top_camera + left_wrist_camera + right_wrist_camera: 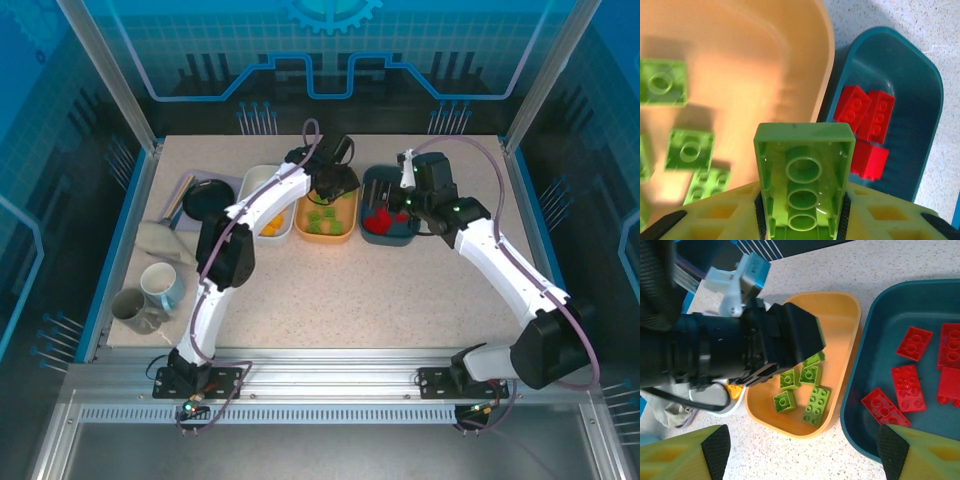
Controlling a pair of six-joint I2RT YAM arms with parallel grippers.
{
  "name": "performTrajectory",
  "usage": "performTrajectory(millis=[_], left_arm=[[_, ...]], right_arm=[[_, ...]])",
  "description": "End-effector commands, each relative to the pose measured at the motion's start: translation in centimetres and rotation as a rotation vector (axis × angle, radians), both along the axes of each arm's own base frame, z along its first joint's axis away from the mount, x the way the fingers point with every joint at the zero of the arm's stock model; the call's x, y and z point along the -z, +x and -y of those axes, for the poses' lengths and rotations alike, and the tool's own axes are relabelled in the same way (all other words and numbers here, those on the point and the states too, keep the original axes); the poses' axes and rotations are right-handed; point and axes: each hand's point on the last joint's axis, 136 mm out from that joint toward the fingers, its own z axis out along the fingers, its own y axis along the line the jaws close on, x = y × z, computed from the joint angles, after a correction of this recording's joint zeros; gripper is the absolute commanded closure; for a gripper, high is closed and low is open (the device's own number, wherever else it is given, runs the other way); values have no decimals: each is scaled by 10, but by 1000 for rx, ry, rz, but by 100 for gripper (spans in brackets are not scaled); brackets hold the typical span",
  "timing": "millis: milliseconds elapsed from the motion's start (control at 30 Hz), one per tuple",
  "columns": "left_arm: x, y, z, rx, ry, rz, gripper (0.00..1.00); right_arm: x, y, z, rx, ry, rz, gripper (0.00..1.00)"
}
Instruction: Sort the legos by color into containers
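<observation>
The left gripper (330,186) hangs above the orange tub (345,232) and pinches one light green brick (802,172) between its two fingers (844,216). The long axis of this brick runs along the fingers and points away from the wrist. Its hollow underside, with three round tubes in a row, faces the wrist camera. Inside the orange tub four green bricks (816,404) lie flat, only the longest with studs up, and a fifth one (814,359) is half hidden under the left gripper. The longest of them lies diagonal, with one end toward the near rim. The three tubs stand side by side, and their long axes all point away from the arm bases. The white tub (256,186) touches the orange tub on its left and holds orange-yellow bricks (270,223), but their number cannot be told. The teal tub (372,182) stands just right of the orange tub. Five red bricks (908,387) lie in it, turned at different angles. The right gripper (802,446) hangs above the teal tub with its fingers spread wide and nothing between them.
</observation>
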Motion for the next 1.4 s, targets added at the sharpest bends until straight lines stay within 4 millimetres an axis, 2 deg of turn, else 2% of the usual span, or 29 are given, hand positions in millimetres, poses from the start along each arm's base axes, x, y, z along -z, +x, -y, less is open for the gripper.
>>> performTrajectory(millis=[0,167,333,433,600,667,800,933,1067,1200,1333,1367], left_arm=[[13,10,-1,55,-6,-36,58],[40,24,2,46,-48,-75,58],[61,28,1,40,-71,-121,56],[63,28,1,41,-83,-130,53],[36,29,1,41,-90,-94,46],[17,29,-3,33,-94,-67,46],[-37,23,-13,12,-95,13,46],[-87,-3,-33,-15,-88,69,45],[-116,-47,-64,-26,-46,99,43],[-115,-104,-100,-16,5,99,37],[-106,-160,-132,-7,21,110,30],[-103,-171,-136,0,20,112,16]], right_arm=[[-11,3,2,38,44,-12,20],[-12,0,8,56,50,-5,20],[-12,-3,9,52,58,-11,20],[-10,-4,8,52,63,-18,20],[-12,-6,8,47,61,-13,20],[-16,-7,7,30,48,-8,21],[-30,-14,2,-23,4,44,21],[-48,-30,-1,-84,-3,110,21],[-65,-53,-4,-161,-16,180,21],[-62,-83,-4,-237,-31,182,21],[-45,-113,2,-285,-36,130,20],[-41,-119,3,-291,-36,120,20]])
